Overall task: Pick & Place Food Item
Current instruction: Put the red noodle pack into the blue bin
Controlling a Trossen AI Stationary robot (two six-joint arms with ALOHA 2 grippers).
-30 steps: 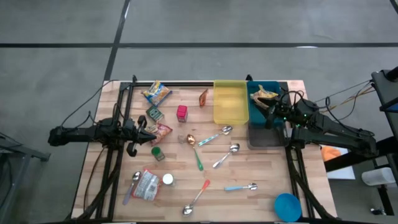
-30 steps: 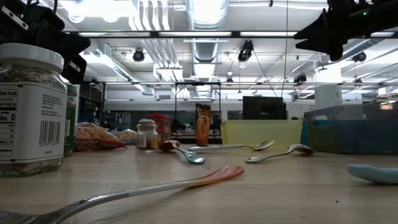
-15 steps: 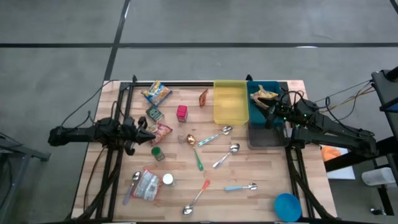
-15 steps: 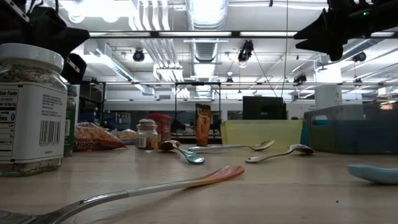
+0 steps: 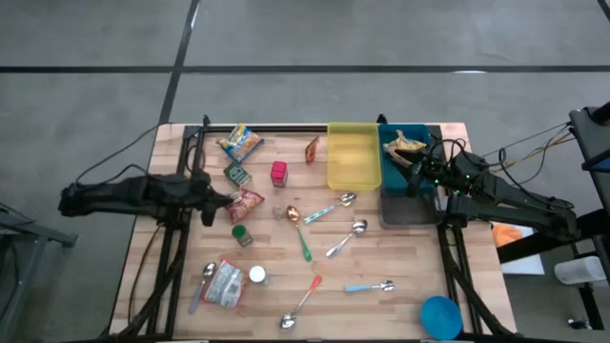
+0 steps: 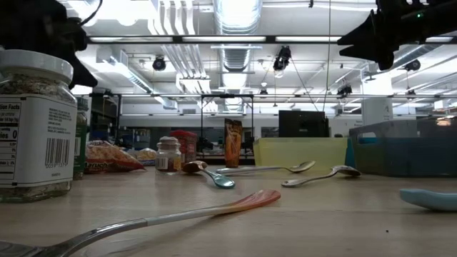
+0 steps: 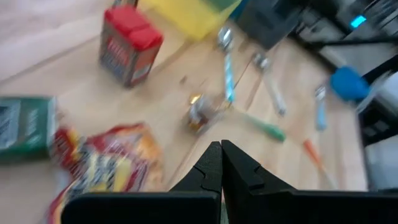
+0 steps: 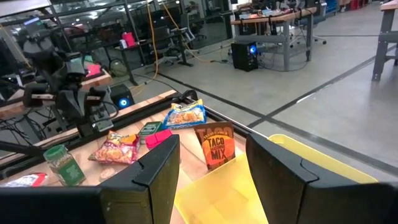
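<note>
My left gripper (image 7: 221,163), jaws pressed together on nothing, has moved slightly lower beside the red snack bag (image 5: 247,203), which still lies on the tabletop (image 5: 400,257), while my right gripper (image 5: 412,174) waits, jaws spread, over the dark bin (image 5: 408,208)

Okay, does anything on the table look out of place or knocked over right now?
Nothing looks spilled or broken. The spoons, such as the green-handled spoon and the orange-handled spoon, lie scattered at different angles. The red snack bag lies flat by the shut left hand, while the taco mix packet stands upright.
</note>
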